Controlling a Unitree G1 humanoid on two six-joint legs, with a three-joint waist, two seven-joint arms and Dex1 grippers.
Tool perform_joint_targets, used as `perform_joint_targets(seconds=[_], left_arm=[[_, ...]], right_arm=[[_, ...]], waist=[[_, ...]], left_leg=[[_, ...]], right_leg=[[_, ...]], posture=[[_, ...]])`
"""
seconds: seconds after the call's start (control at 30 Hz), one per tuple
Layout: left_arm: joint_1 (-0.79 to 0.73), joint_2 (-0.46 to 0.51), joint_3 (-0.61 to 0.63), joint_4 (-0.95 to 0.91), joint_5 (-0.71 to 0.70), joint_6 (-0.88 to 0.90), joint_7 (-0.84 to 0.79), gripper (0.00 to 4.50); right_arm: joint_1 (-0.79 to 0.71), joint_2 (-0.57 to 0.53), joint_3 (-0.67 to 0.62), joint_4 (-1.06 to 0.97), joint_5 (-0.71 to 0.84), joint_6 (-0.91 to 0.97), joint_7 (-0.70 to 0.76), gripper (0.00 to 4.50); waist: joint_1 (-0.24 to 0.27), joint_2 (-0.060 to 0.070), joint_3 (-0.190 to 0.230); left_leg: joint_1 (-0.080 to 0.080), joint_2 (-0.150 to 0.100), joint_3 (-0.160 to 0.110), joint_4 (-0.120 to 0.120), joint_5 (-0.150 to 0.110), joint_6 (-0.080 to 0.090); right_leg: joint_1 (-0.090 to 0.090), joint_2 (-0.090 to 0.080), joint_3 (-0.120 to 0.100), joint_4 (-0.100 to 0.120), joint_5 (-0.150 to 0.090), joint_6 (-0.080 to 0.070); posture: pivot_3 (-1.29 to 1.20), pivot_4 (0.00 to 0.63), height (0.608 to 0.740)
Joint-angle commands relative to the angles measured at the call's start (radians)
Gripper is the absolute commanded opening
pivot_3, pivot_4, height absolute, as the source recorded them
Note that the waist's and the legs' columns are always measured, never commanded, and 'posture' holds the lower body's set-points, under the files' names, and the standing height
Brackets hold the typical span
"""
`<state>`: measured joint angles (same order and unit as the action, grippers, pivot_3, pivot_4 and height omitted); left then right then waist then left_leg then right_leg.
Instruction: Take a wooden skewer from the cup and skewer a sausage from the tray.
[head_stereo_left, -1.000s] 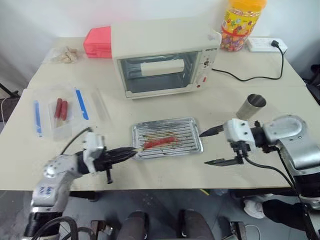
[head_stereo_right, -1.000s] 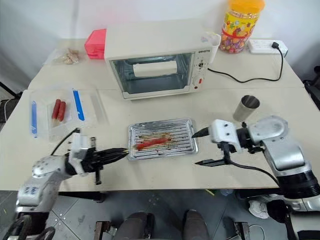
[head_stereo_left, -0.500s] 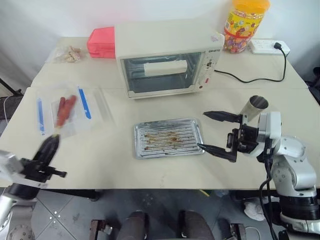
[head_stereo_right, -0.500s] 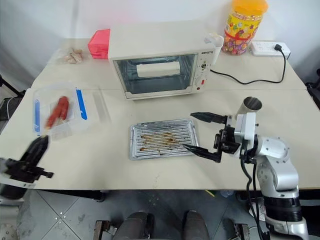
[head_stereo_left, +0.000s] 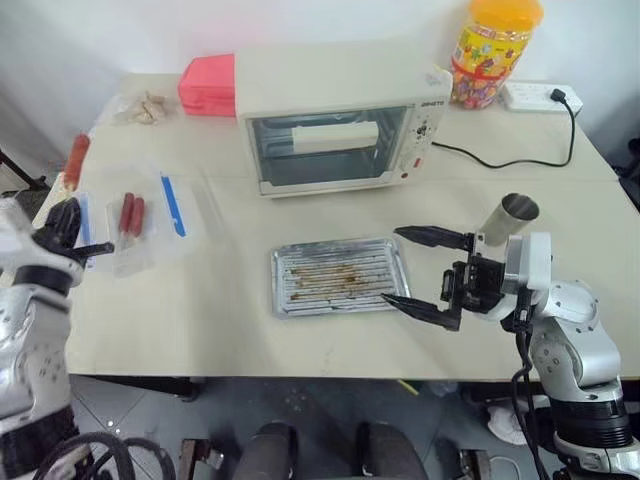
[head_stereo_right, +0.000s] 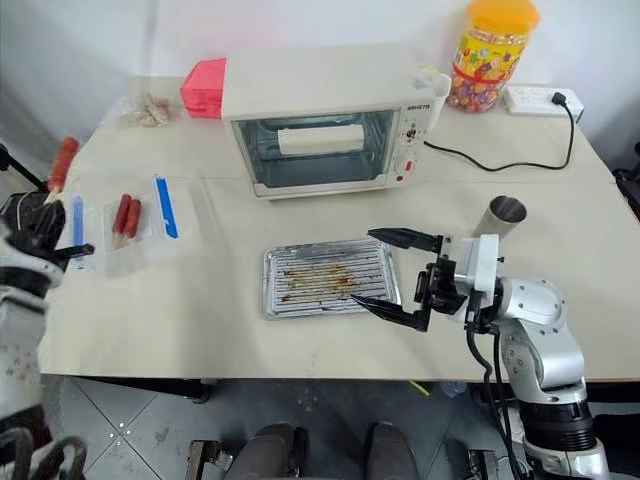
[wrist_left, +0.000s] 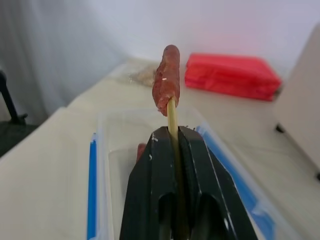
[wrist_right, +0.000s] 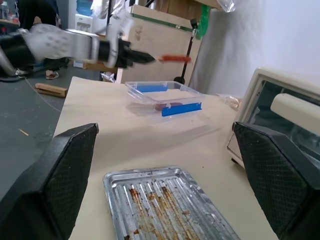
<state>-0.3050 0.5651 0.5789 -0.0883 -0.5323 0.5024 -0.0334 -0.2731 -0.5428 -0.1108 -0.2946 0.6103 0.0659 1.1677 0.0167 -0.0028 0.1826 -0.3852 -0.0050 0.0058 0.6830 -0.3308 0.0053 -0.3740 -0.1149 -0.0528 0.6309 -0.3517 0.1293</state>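
Left wrist view: left claw (wrist_left: 176, 137) pinches the wooden skewer (wrist_left: 172, 114), the sausage (wrist_left: 167, 79) speared on its tip. Right claw (head_stereo_left: 428, 272) is spread beside the tray (head_stereo_left: 340, 275), mid-tabletop.

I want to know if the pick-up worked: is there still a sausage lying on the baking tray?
No, the tray holds only brown grease stains, while the sausage sits on the wooden skewer clamped in the left gripper.
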Motion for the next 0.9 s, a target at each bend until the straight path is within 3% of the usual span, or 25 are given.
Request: perform_joint_targets(seconds=[0.03,0.17,0.2,0.27,0.53,0.67,0.83,0.9], left_arm=[[-0.079,0.038,-0.041,0.097,0.059,-0.010,-0.009,0.00],[-0.113,0.032,-0.067,0.138,0.059,0.019,-0.046,0.00],[-0.108,0.025,-0.062,0.129,0.052,0.028,-0.045,0.55],[-0.088,0.017,-0.045,0.103,0.048,0.042,-0.031,0.86],[0.046,0.026,0.050,-0.090,-0.021,0.112,-0.071,3.29],[0.112,0.080,0.065,-0.172,-0.099,0.058,-0.294,4.48],[0.333,0.265,0.001,-0.253,-0.116,-0.133,-0.873,4.48],[0.377,0.303,-0.041,-0.225,-0.080,-0.216,-0.997,4.48]], right_arm=[[-0.021,-0.004,0.002,-0.052,0.007,-0.007,-0.023,4.49],[-0.025,-0.005,0.008,-0.067,0.001,-0.007,-0.044,4.49],[-0.025,-0.005,0.009,-0.069,-0.002,-0.008,-0.048,4.50],[-0.027,-0.007,0.011,-0.066,-0.008,-0.013,-0.051,4.50],[-0.035,-0.042,-0.014,-0.013,-0.011,-0.040,-0.020,4.50],[-0.028,-0.059,-0.022,0.005,-0.006,-0.051,-0.001,4.50],[0.026,-0.125,-0.050,0.043,-0.002,-0.049,0.074,4.50],[0.051,-0.144,-0.055,0.064,-0.014,-0.068,0.099,4.50]], waist=[[-0.005,0.000,0.000],[-0.012,0.000,0.000],[-0.017,0.000,0.000],[-0.019,0.000,0.000],[-0.019,-0.001,0.000],[-0.014,-0.002,-0.001],[-0.021,-0.001,-0.001],[-0.020,0.000,0.000]], left_leg=[[0.000,0.000,0.000,0.000,0.000,0.000],[0.000,0.000,0.001,0.000,0.000,0.000],[0.000,0.000,0.001,0.000,0.000,0.000],[0.000,0.001,0.001,0.000,0.000,0.000],[0.000,0.001,0.001,0.000,0.000,0.000],[0.000,0.001,0.000,0.000,0.000,0.000],[-0.001,0.001,0.000,-0.002,0.000,-0.001],[0.000,0.001,0.002,-0.003,0.000,-0.001]], right_leg=[[0.000,0.000,0.000,0.000,0.000,0.000],[-0.001,0.000,0.000,0.001,0.000,0.000],[-0.001,0.000,-0.001,0.001,0.000,0.000],[-0.001,0.000,-0.001,0.001,0.000,0.000],[-0.001,-0.001,0.000,0.000,0.000,0.000],[0.000,-0.002,0.000,0.000,0.000,0.000],[0.000,-0.002,0.001,-0.003,0.000,0.000],[0.000,-0.002,0.001,-0.004,0.000,0.000]], posture=[[0.00,0.150,0.740],[0.00,0.150,0.740],[0.00,0.150,0.740],[0.00,0.150,0.740],[0.00,0.150,0.740],[0.00,0.150,0.740],[0.00,0.150,0.740],[0.00,0.150,0.740]])
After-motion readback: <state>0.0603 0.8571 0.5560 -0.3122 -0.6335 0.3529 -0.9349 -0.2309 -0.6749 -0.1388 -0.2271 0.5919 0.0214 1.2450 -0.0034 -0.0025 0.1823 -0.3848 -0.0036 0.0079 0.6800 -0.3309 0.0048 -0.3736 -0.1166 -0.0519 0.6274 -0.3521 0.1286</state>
